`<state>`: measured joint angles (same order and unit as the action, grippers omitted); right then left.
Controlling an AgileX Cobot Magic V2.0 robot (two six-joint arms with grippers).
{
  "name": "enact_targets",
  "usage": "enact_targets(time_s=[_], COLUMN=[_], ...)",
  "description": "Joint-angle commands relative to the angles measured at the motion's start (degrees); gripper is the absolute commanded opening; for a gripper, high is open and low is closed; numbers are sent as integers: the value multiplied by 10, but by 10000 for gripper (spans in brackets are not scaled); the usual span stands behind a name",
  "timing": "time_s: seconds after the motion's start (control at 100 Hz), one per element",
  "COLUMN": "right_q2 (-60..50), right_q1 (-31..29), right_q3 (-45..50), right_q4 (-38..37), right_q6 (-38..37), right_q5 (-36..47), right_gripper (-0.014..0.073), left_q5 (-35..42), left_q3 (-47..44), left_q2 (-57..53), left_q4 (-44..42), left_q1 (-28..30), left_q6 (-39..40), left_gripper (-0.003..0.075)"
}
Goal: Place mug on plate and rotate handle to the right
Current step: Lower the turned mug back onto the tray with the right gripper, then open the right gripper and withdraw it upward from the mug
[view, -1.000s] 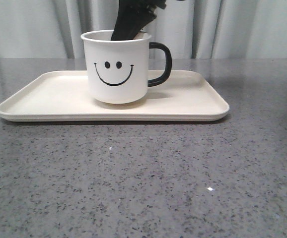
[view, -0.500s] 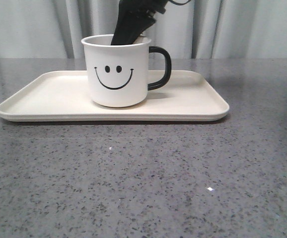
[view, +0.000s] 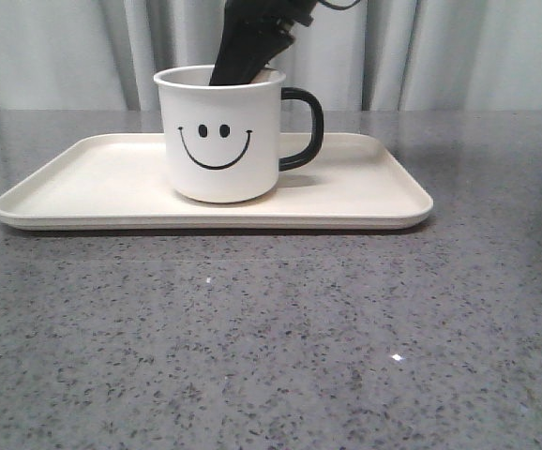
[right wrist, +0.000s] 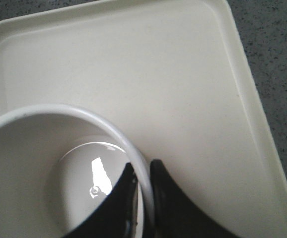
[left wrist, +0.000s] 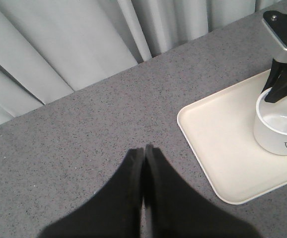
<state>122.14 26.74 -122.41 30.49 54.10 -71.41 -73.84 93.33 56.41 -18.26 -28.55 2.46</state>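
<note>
White smiley-face mug (view: 220,141) standing upright on the cream rectangular tray (view: 83,178), slightly left of the tray's middle in the front view, face print turned toward the camera. Glossy black loop handle (view: 307,127) sticking out to the right side of the mug body. Tray lying flat on the speckled grey countertop (view: 271,337), pale curtain (view: 477,52) hanging behind.

Right gripper (right wrist: 142,184) reaching down from above at the mug's far rim, clenched on the mug wall: one black finger (right wrist: 118,198) inside the cup, the other just outside, thin white rim pinched between them in the right wrist view. Empty, glossy mug interior with a bright reflection on the bottom. Bare tray surface spreading beyond the mug toward a rounded corner. In the front view, only the dark lower part of that gripper visible, dipping at a slant into the mug's opening.

Left gripper (left wrist: 144,148) well apart from the tray, hovering over bare countertop, fingers pressed together with only a hairline seam between them, grasping nothing. From the left wrist view, tray corner (left wrist: 183,116) and part of the mug seen off to one side, with the right arm's silver-and-black gripper body (left wrist: 285,42) perched over the mug rim. Curtain folds meeting the far edge of the countertop.
</note>
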Motion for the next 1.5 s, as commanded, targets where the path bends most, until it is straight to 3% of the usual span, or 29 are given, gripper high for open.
enact_targets(time_s=[0.0, 0.13, 0.65, 0.92, 1.15, 1.49], right_q2=[-36, -36, -37, -41, -45, -105], right_q1=[0, 0, -1, -1, -10, -85], right_q3=[-16, -16, -18, -69, -155, -236], right_q4=[21, 21, 21, 21, 25, 96], right_q6=[6, 6, 5, -8, -74, -153], right_q5=[-51, -51, -41, -36, -11, 37], right_gripper=[3, 83, 247, 250, 250, 250], left_q5=[15, 15, 15, 15, 15, 16], left_q3=[10, 10, 10, 10, 10, 10], left_q2=[-4, -4, -4, -4, -4, -4], left_q4=[-7, -7, -7, -7, -7, -14], left_q1=[-4, -4, -4, -4, -4, -4], left_q6=[6, 6, 6, 6, 6, 6], left_gripper=[-20, -20, -20, -20, -20, -20])
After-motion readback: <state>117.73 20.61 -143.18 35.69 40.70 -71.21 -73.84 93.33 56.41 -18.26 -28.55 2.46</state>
